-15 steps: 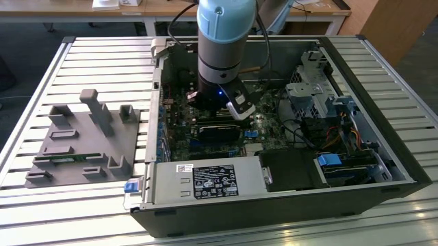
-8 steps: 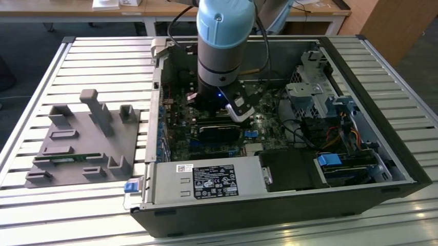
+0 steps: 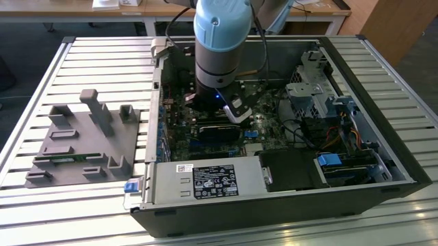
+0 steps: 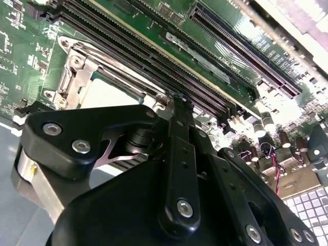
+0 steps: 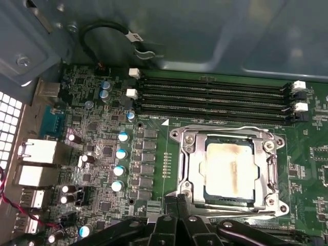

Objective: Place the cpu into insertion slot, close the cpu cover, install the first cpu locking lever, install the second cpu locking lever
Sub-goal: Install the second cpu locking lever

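The cpu (image 5: 229,169), a square chip with a stained silvery top, lies in the insertion slot (image 5: 177,135) on the green board. The cpu cover (image 5: 193,169), a silvery frame, lies flat around the chip. A thin wire locking lever (image 5: 230,127) runs along the socket's side nearest the memory strips. My gripper (image 5: 176,201) hangs at the socket's opposite edge, its two black fingertips pressed together with nothing seen between them. In the second wrist view the gripper (image 4: 178,100) stands just beside the cpu (image 4: 110,92). The exterior view has the gripper (image 3: 233,114) low inside the open grey computer case (image 3: 274,205).
Long black memory strips (image 5: 215,97) border the socket. Capacitors (image 5: 120,154) and rear ports (image 5: 38,154) stand beside it, with a looped black cable (image 5: 110,28) near the case wall. A drive cage (image 3: 311,92) and power supply (image 3: 205,182) flank the arm. A grey fixture block (image 3: 85,138) sits at the exterior view's left.
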`<state>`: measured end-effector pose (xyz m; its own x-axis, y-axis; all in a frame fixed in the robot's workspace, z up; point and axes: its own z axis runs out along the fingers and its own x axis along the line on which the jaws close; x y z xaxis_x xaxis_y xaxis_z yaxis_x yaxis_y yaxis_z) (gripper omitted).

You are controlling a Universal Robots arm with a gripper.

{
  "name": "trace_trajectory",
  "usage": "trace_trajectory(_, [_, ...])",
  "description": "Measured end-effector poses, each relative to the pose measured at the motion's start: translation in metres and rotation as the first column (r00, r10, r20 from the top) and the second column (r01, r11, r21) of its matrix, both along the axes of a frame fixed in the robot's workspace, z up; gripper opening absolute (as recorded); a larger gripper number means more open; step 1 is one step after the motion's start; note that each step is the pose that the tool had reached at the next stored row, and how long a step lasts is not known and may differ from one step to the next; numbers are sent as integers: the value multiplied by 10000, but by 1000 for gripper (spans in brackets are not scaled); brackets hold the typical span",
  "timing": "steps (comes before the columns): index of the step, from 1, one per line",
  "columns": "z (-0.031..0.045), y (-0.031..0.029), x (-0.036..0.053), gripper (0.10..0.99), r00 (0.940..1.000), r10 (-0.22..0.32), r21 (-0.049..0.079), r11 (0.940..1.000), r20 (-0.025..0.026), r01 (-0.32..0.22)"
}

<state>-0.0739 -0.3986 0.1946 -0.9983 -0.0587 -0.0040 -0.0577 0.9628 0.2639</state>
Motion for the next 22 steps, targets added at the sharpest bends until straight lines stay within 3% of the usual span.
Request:
trace_trajectory(8, [-18, 2, -15, 106, 10000, -1, 238, 9997, 5, 1])
trace_trajectory(14, [-55, 0, -16, 106, 10000, -1, 260, 9997, 0, 1])
trace_trajectory(22, [-33, 2, -18, 106, 10000, 0, 271, 9996, 4, 0])
